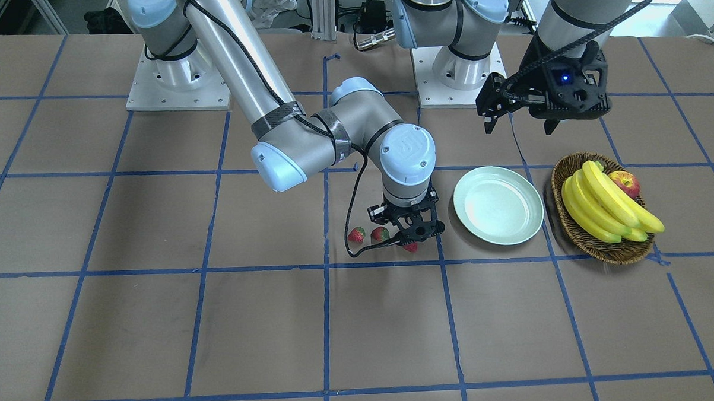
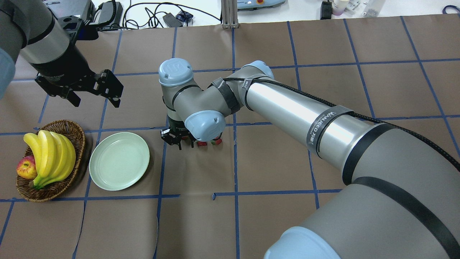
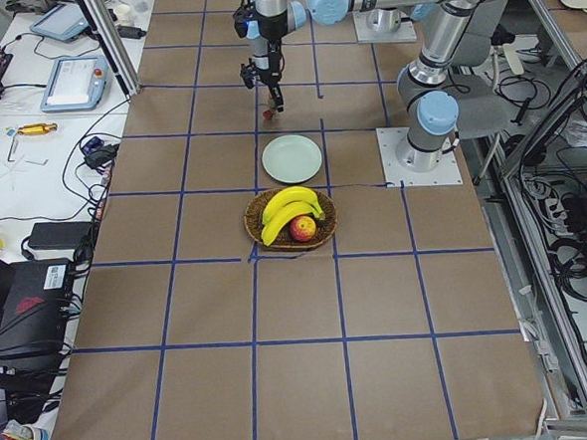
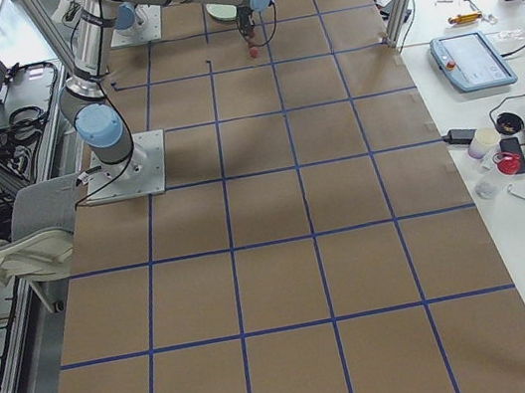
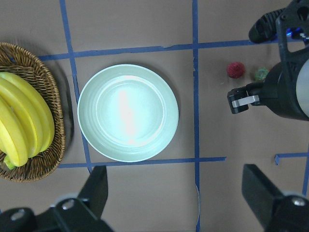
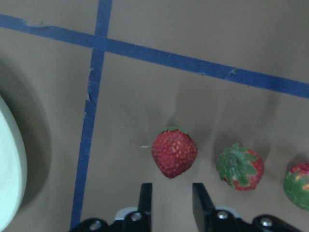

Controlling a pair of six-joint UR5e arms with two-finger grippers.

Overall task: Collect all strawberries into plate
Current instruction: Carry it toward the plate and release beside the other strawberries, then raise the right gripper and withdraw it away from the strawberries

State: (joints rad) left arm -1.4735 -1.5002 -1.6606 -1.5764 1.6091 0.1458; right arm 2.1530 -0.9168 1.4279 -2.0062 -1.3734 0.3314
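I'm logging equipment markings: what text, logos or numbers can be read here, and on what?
"UR" logo: blue joint cap of the right arm.
"WANLEED", roughly: black strap on that arm; characters beside it unreadable.
Teach pendant screens beside the table: too small to read.

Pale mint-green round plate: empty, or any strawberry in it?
Empty. The pale mint-green round plate shows only bare surface; all three small red toy strawberries lie on the brown paper-covered table beside it.
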